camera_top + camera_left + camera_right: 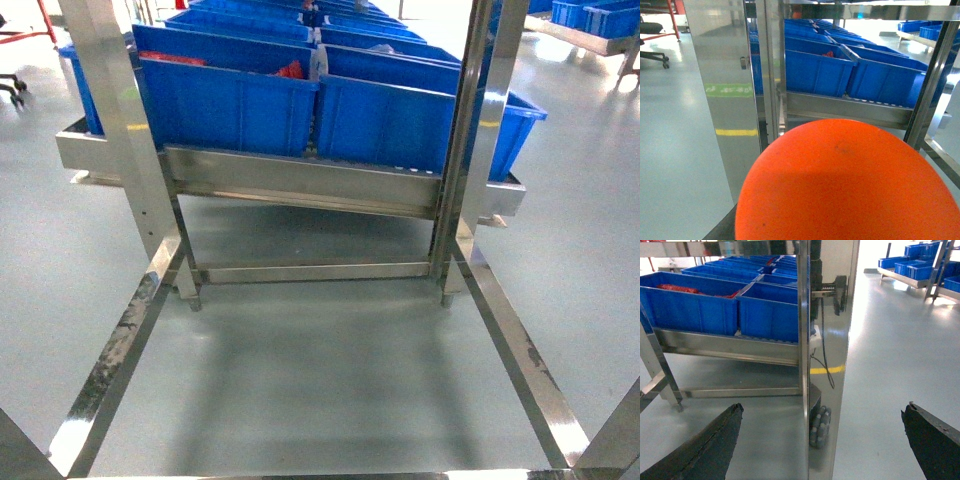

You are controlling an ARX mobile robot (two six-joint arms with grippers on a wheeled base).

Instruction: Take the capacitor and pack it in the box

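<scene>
No box shows in any view. In the right wrist view my right gripper point(823, 409) is open, its two dark fingers point(715, 442) spread wide with only floor and a steel post between them. The large round orange capacitor in my left gripper fills the lower part of the left wrist view and hides the left jaws. Neither gripper appears in the head view. Some red items point(290, 70) lie in one of the blue bins; what they are cannot be made out.
A steel rack point(300, 182) carries rows of big blue plastic bins point(230, 105) straight ahead, with steel uprights point(120, 120) and floor rails point(520, 350) around me. A steel post point(827, 340) and a roller wheel point(820, 426) stand close to the right gripper. Grey floor with a yellow line point(735, 132).
</scene>
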